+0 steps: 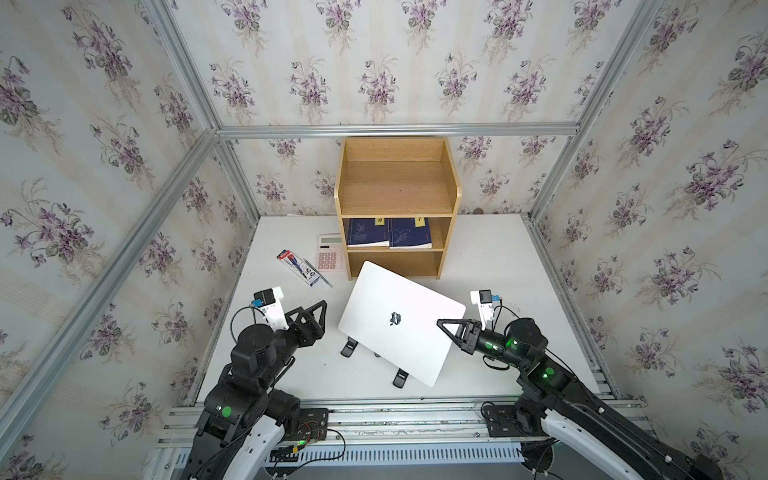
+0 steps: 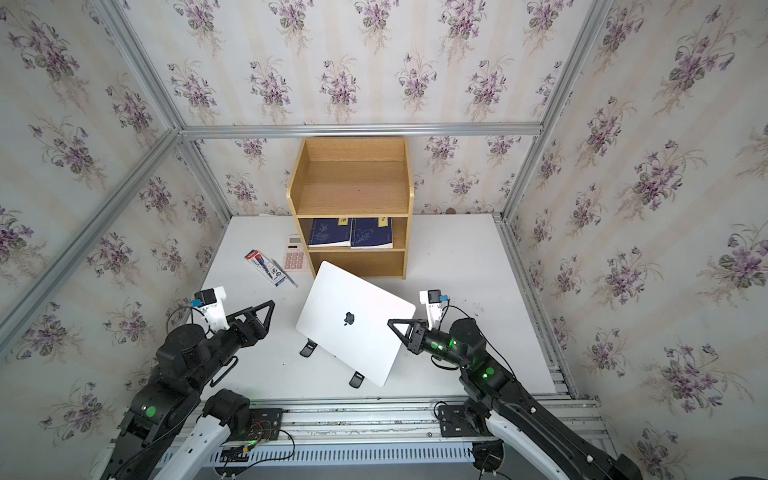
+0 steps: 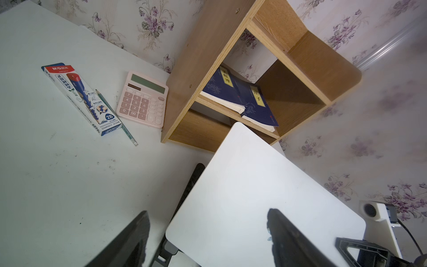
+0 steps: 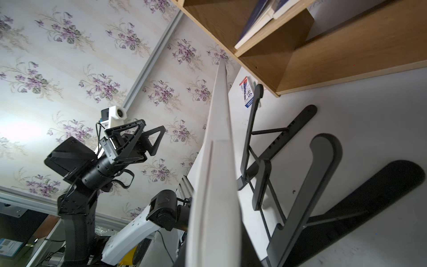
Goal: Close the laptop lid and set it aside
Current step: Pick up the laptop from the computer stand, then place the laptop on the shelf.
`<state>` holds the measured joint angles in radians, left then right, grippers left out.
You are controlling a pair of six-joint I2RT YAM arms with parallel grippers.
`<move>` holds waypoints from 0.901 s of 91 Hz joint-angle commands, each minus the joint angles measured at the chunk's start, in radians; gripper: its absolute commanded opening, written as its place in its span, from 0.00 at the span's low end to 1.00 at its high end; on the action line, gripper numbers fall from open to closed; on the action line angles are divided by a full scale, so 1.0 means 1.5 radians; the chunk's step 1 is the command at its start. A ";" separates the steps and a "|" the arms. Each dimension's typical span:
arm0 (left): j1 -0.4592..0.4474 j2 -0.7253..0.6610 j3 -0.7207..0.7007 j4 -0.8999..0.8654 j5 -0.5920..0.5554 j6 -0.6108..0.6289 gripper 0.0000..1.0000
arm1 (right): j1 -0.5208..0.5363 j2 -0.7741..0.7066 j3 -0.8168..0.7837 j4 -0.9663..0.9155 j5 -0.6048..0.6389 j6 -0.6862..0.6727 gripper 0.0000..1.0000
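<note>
Item: laptop (image 1: 399, 320), lid (image 1: 384, 297) shut, logo up, tilted above the stand (image 4: 324, 157). The task is judged half done: the lid is closed, the setting aside not yet done. Right hand (image 1: 444, 326): clamped on the laptop's side edge, probably to carry it off the stand. The right wrist view shows a gap between that edge and the stand's arms. Left hand (image 1: 320, 316): spread apart, empty, just beside the opposite edge without touching, seemingly ready to steady it. Shelf (image 1: 399, 215), beyond both hands: the middle compartment holds two books (image 1: 409, 233) lying flat side by side; the upper and lower compartments show nothing. Ahead of the left hand on the tabletop (image 1: 498, 270): calculator (image 1: 330, 253) and pencil box (image 1: 297, 266), contents unseen.
</note>
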<state>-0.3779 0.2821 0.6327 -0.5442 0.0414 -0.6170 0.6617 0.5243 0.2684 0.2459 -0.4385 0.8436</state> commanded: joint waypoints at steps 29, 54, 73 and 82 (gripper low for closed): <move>0.000 -0.068 0.017 0.063 0.069 0.001 0.80 | 0.001 -0.136 0.145 -0.043 0.039 0.084 0.00; 0.000 -0.041 0.030 0.151 0.136 -0.007 0.78 | 0.001 -0.121 0.216 0.039 0.129 0.126 0.00; 0.000 0.016 0.059 0.207 0.164 -0.029 0.77 | 0.001 -0.045 0.215 0.290 0.218 0.241 0.00; 0.000 0.037 0.081 0.208 0.171 -0.030 0.77 | 0.001 0.028 0.234 0.390 0.232 0.276 0.00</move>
<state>-0.3779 0.3134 0.7254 -0.3038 0.2615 -0.6498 0.6617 0.4927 0.5846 0.3901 -0.1730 1.1492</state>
